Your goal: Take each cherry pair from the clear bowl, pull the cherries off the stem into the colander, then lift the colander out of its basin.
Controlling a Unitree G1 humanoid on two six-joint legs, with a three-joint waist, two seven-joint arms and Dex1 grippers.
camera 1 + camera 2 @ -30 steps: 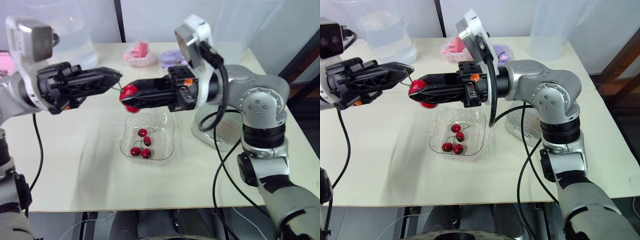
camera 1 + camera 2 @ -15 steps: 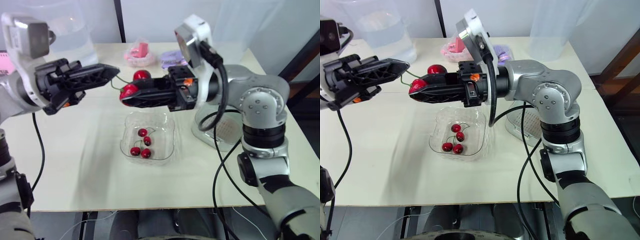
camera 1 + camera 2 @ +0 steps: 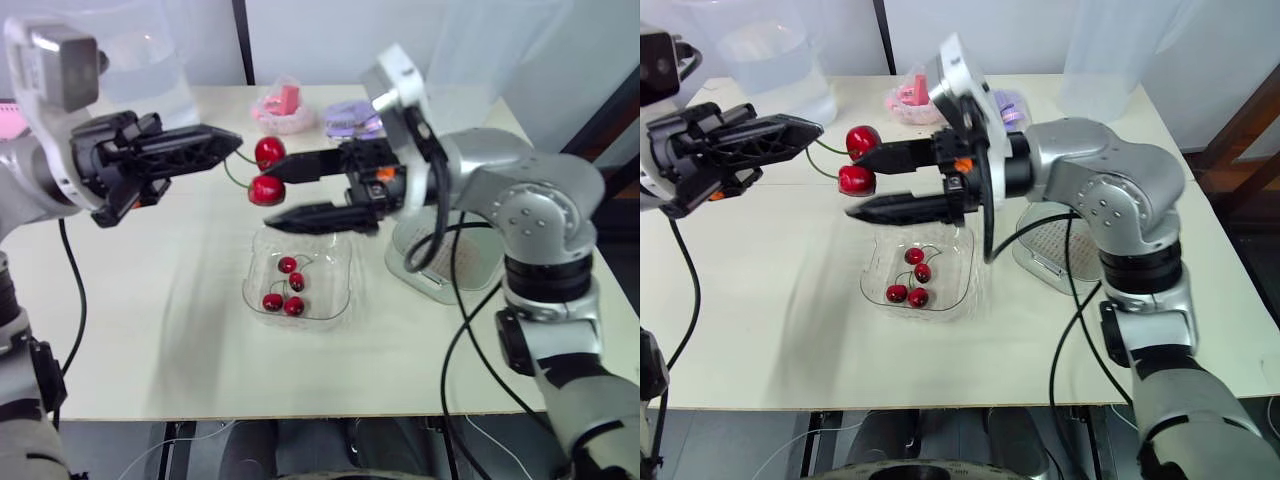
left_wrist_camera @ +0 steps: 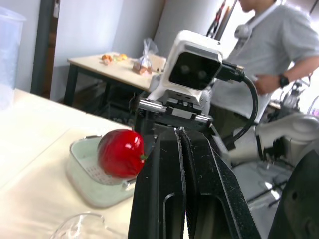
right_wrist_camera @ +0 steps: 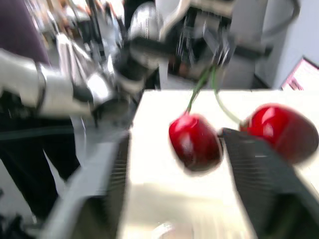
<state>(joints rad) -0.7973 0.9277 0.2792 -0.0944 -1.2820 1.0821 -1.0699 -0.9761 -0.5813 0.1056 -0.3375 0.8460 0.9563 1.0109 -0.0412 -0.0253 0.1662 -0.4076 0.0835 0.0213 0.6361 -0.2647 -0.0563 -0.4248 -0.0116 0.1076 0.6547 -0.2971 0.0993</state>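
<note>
well, the right gripper point(image 3: 278, 192) has just let go and spread open, so the cherry pair point(image 3: 862, 141) hangs whole from its stem, pinched in the closed left gripper point(image 3: 225, 140) above the clear bowl point(image 3: 338, 272). neither cherry's off yet; the colander point(image 3: 442, 262) waits alongside.

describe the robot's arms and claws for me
The left arm and right arm are silver-grey with rounded joints and black bands; black cables hang from them. Each wrist carries a white camera box. The left claw and right claw have long black tapered fingers, with orange marks at the base.
</note>
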